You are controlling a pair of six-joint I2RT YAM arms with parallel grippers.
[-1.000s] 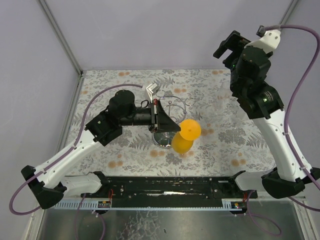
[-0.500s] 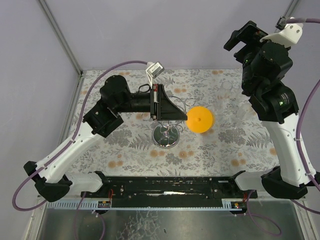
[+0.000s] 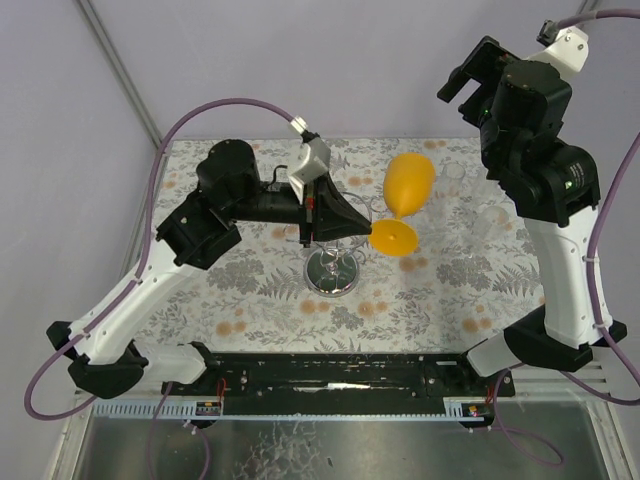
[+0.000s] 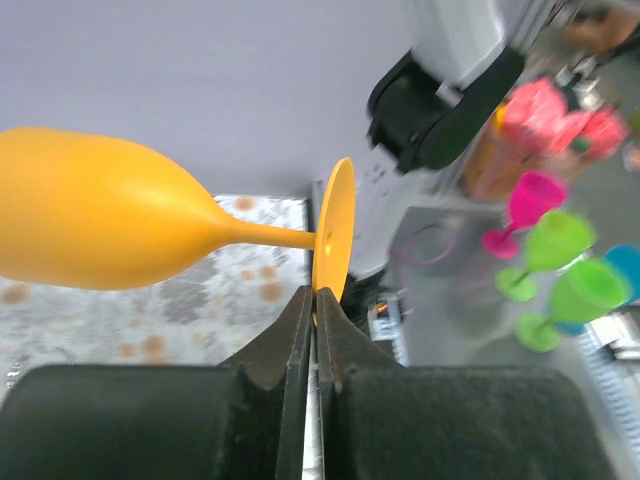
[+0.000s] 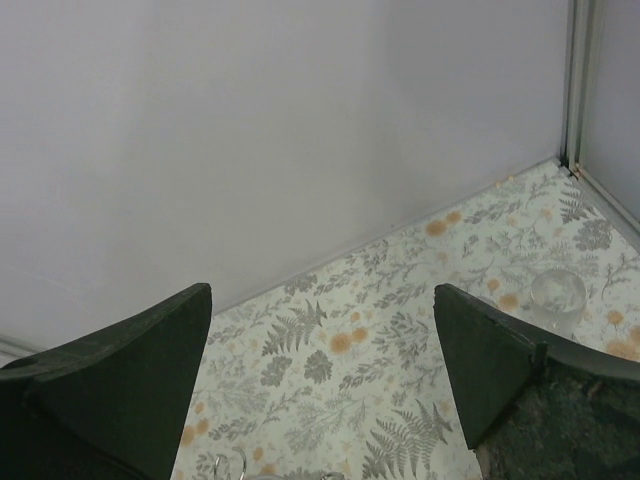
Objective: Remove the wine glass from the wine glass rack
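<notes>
The wine glass rack [image 3: 333, 276] is shiny silver, and the wine glass [image 3: 410, 182] next to it is orange-yellow all over. Under the rack, the tablecloth [image 3: 440, 300] is white with grey ferns and orange flowers.

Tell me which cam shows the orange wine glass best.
Left wrist: the wine glass is side-on, with bowl, stem and foot all visible, and the shut left claw pinches the foot's rim. Top external shows it too, but smaller and foreshortened from above. Right wrist shows none of it.
</notes>
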